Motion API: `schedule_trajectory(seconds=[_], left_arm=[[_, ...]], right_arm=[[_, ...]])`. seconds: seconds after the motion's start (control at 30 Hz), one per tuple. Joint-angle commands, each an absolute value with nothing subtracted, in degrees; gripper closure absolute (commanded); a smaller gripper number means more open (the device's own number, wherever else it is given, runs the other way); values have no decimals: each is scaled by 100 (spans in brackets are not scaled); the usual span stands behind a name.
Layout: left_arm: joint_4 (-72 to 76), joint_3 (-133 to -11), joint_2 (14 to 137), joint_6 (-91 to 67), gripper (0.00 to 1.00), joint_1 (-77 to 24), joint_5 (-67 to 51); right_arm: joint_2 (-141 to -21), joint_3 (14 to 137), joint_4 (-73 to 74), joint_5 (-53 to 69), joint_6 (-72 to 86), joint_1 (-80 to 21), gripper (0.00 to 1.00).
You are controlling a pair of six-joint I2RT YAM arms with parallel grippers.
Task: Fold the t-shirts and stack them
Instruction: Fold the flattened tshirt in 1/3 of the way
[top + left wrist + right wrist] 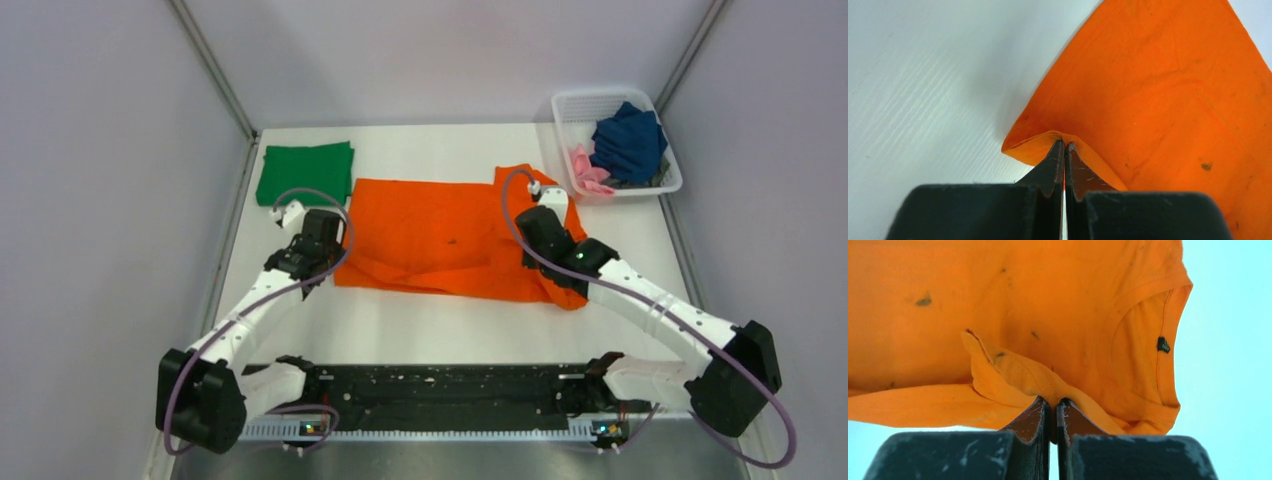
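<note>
Left claw (1064, 145) and right claw (1053, 402) each clamp the orange t-shirt (440, 235); apparently shallow bites may slip, skewing the fold.

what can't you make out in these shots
Top view: the blue shirt covers most of the pink shirt in the basket; anything beneath is hidden.
Top view: the right arm hides the middle of the orange shirt's right end.
Right wrist view: the collar label is too small to read.
Left wrist view: the left claw blocks the underside of the pinched hem; the frame edge cuts off the shirt.
</note>
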State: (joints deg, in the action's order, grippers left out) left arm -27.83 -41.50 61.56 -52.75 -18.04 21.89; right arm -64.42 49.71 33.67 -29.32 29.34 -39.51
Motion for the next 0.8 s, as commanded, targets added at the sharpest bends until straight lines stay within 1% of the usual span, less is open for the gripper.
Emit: schedule_trajectory(seconds=[0.0,0.17,0.37,0.4,0.43,0.53,0.6,0.63,0.67,0.7,0.73,0.77], left_arm=[[-2396,-4537,6594,-5147,100,-1625,2194],[-2238,-4766,7072,-5036,100,-1357,1976],[-2246,-5185,7867,-4933,100,-1301,1916],[-2263,-5260,8006,-4920,97,-1296,1904],[-2307,-5340,8141,-4903,88,-1290,1898],[-2460,-5635,8499,-4814,56,-1289,1892],[-2640,-5875,8658,-4768,33,-1283,1920],[-2769,-6010,8691,-4759,22,-1283,1920],[-2876,-6081,8659,-4713,9,-1283,1857],[-3018,-6135,8620,-4686,2,-1283,1798],[-3088,-6107,8534,-4653,1,-1291,1709],[-3102,-6002,8420,-4593,1,-1296,1620]], right_arm=[[-6803,5368,2884,-2998,2531,-3642,100],[-7168,5521,2625,-2871,2283,-3363,100],[-7700,5672,2189,-2725,1854,-3007,100],[-7805,5704,2115,-2738,1761,-2975,100],[-7928,5751,2052,-2722,1640,-2946,100],[-8335,5876,1645,-2618,1043,-2822,96],[-8684,6021,1377,-2979,651,-2756,95],[-8881,6113,1233,-3368,382,-2748,93],[-9079,6167,1028,-4027,104,-2747,78],[-9365,6231,849,-4618,-282,-2744,57],[-9560,6330,802,-5143,-448,-2753,45],[-9710,6442,833,-5532,-503,-2753,36]])
